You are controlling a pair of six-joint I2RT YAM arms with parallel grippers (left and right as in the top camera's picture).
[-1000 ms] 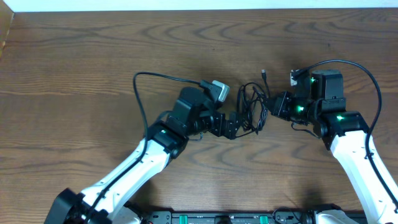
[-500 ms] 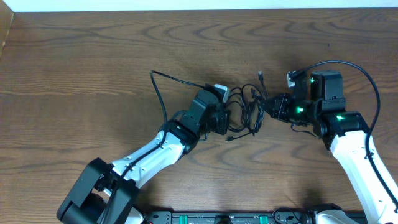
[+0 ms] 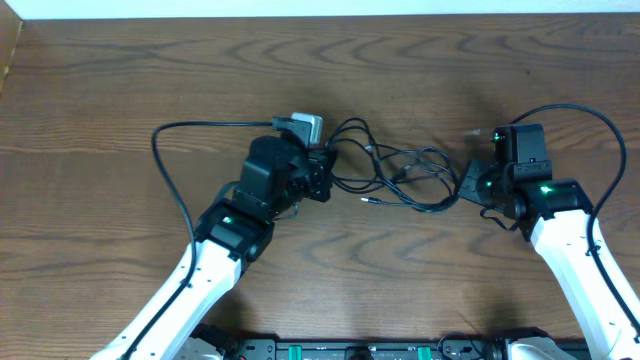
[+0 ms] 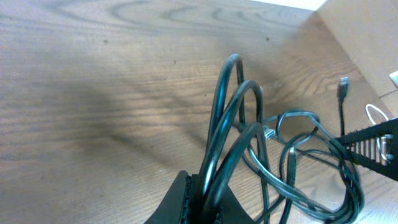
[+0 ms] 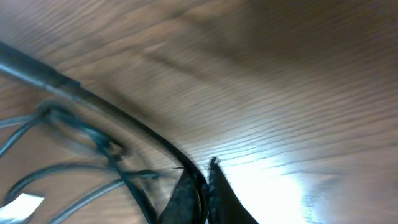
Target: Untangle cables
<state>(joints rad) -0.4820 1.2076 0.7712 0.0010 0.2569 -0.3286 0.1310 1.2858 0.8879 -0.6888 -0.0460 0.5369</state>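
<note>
Wood-grain table [image 3: 120, 100] lies below tangled black cables [image 3: 400, 175]. Left gripper [image 3: 322, 175], at their nine o'clock, is clamped on several loops; right gripper [image 3: 466, 184], at three o'clock, pinches one strand.

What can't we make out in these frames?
- Left wrist: the cables clamped in the left gripper run off the bottom edge; ends unseen.
- Right wrist: blurred; the strand in the right gripper can't be traced.
- Overhead: cable count unclear, strands too thin and overlapping; both fingertips hidden under the wrists.
</note>
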